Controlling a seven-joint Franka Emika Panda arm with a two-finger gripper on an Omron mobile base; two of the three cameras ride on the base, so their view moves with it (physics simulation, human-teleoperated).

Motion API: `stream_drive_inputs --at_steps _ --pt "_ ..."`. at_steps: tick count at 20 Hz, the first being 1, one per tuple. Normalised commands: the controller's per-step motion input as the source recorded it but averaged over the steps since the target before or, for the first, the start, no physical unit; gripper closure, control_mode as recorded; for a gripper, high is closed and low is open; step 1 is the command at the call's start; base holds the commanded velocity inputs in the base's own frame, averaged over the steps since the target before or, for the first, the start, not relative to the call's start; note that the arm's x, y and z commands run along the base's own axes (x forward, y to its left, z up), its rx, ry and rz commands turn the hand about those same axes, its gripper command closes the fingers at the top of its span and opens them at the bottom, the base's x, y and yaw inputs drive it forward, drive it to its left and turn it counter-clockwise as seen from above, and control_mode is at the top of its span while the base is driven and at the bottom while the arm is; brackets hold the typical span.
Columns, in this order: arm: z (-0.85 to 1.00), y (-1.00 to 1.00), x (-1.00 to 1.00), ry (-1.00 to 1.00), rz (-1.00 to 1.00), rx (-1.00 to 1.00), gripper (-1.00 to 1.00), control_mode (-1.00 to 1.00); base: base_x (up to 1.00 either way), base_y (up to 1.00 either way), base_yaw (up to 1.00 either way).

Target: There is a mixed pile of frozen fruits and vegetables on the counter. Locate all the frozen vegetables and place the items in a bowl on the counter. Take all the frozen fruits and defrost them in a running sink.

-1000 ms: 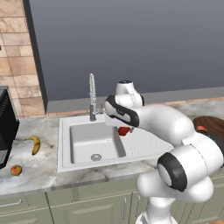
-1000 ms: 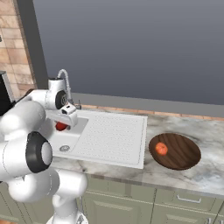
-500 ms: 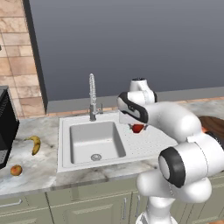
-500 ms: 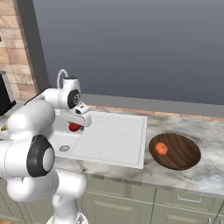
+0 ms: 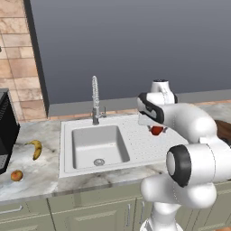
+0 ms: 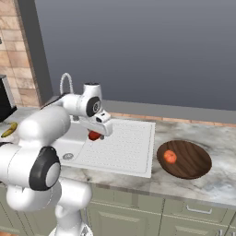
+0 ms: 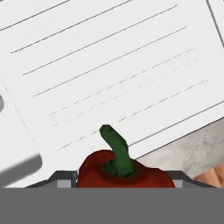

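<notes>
- We read no brand, label or writing anywhere in these views.
- Our arm bends over the sink (image 5: 67,149), its gripper (image 5: 155,130) at centre frame above the dotted drainboard (image 6: 122,147).
- The jaws are pinching the red pepper (image 7: 124,171); its green stem points up the hand view.
- At lower right, the bowl (image 6: 193,161) holds the tomato (image 6: 170,156).
- At lower left, the banana (image 5: 35,148) and the small orange fruit (image 5: 16,175) lie apart on the counter (image 5: 40,178).
</notes>
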Motion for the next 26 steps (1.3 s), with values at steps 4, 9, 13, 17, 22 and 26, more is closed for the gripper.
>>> stream_drive_inputs --at_steps 4,9,13,17,22,26 --pt "0.01 -0.6 0.15 0.01 -0.07 0.0 1.0 -1.0 0.0 0.0 0.0" --pt "0.0 -0.59 0.16 0.02 -0.07 0.0 1.0 -1.0 0.0 0.0 0.0" --pt "0.0 -0.49 0.14 0.02 -0.08 0.0 1.0 -1.0 0.0 0.0 0.0" --pt "0.0 -0.43 0.12 0.01 -0.09 -0.01 1.0 -1.0 0.0 0.0 0.0" --pt "0.0 -0.39 0.14 0.01 -0.1 -0.01 1.0 -1.0 0.0 0.0 0.0" --pt "0.0 -0.4 0.16 0.0 -0.1 -0.02 1.0 -1.0 0.0 0.0 0.0"
